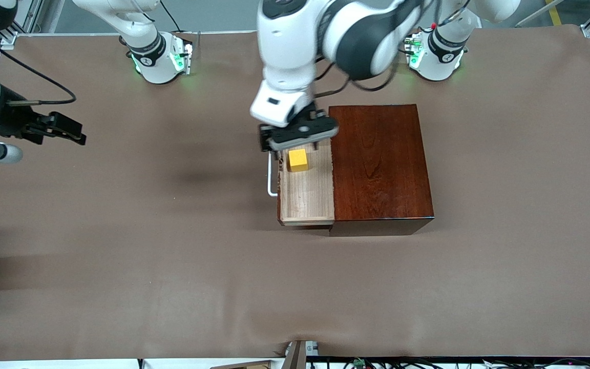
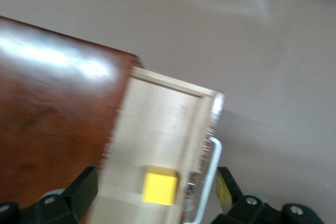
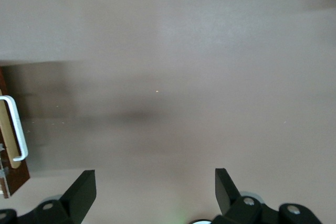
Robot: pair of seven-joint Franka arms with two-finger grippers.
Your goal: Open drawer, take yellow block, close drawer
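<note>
Fingers of the left gripper (image 1: 299,137) spread wide over the open drawer (image 1: 308,195), high above the block (image 1: 298,160), which sits in the tray's end farther from the camera. Descend centred, clear of the handle (image 1: 270,177) and box (image 1: 379,166). Right gripper (image 1: 67,129), fingers apart, waits over the desk (image 1: 172,266). Left fingertips show below the hand.
</note>
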